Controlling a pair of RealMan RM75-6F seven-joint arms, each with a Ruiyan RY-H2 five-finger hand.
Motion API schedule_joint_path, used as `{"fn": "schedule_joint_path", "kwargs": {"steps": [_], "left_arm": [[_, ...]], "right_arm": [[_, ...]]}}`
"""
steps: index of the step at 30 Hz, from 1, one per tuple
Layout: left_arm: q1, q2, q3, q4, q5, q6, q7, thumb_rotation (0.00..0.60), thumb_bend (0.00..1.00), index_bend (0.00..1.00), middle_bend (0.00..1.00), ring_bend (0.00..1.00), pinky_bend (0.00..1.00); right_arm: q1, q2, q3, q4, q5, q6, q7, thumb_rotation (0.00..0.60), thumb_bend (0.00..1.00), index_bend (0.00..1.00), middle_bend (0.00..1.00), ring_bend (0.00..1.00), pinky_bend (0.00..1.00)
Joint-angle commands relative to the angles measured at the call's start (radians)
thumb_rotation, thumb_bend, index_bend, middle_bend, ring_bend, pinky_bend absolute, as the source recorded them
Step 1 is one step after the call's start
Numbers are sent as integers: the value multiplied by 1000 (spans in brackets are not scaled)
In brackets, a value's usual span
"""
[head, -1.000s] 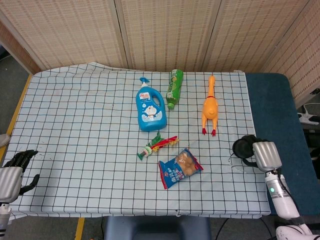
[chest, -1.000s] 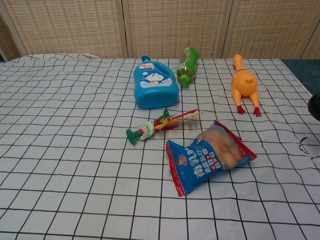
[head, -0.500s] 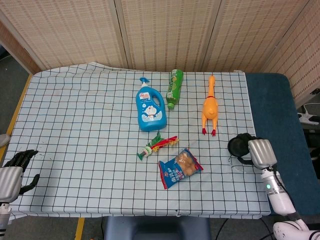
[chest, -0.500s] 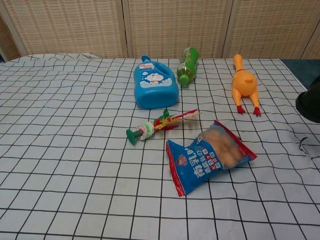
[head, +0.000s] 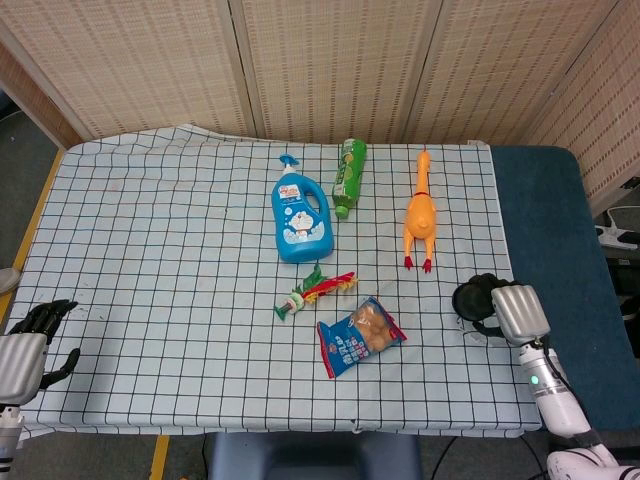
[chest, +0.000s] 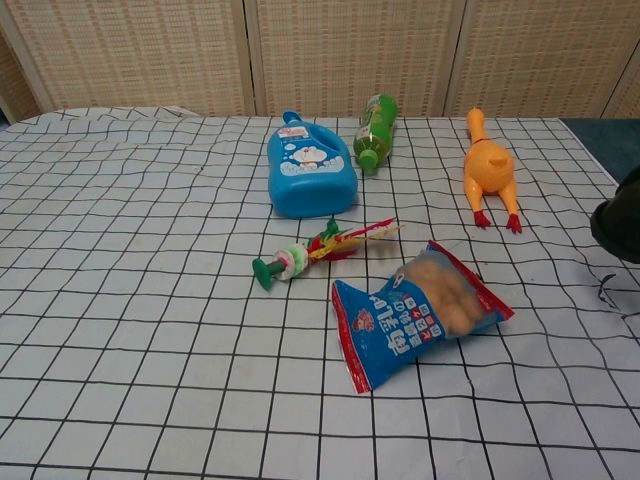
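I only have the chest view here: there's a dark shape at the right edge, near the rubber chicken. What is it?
Observer: That is a black round object in the right hand. The head view shows the hand's silver back and forearm at the right edge of the checked cloth.
Operator: And the other one?
Observer: The left hand sits off the cloth's near left corner, fingers apart, holding nothing.
Operator: Anything beyond the cloth on the right?
Observer: A dark blue surface lies beside it.

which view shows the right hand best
The head view: the right hand shows whole there with its forearm, over the table's right edge, right of the snack bag. The chest view catches only the black round object in it at the right border.
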Motion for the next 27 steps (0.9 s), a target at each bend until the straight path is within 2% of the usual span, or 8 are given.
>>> {"fn": "schedule_joint_path", "kwargs": {"steps": [1, 7, 12, 15, 19, 24, 27], "left_arm": [[0, 1, 0, -3, -2, 0, -3, 600, 371, 169, 146, 136, 349], [2, 2, 1, 3, 3, 4, -12, 600, 371, 168, 146, 136, 348], [0, 2, 0, 2, 4, 4, -9, 600, 371, 169, 146, 136, 349], [0, 0, 0, 1, 2, 3, -6, 600, 371, 169, 146, 137, 348], [-2, -1, 1, 1, 2, -1, -1, 600, 370, 168, 146, 136, 348], [-1, 1, 2, -3, -2, -3, -2, 600, 370, 168, 146, 136, 348], [-1, 0, 1, 0, 1, 1, -1, 600, 370, 169, 146, 136, 348]], "right_arm": [[33, -70, 3, 134, 47, -99, 39, 600, 106, 669, 566, 442, 496], [35, -128, 1, 243, 11, -64, 90, 600, 106, 656, 565, 424, 495], [35, -135, -5, 268, -7, -56, 118, 600, 106, 609, 557, 358, 493], [35, -125, -10, 268, -8, -69, 130, 600, 106, 536, 485, 286, 455], [35, -100, -15, 244, 3, -100, 138, 600, 105, 374, 328, 142, 331], [33, -79, -18, 218, 16, -121, 133, 600, 105, 245, 208, 34, 248], [33, -71, -20, 210, 21, -128, 128, 600, 105, 192, 170, 2, 220]]}}
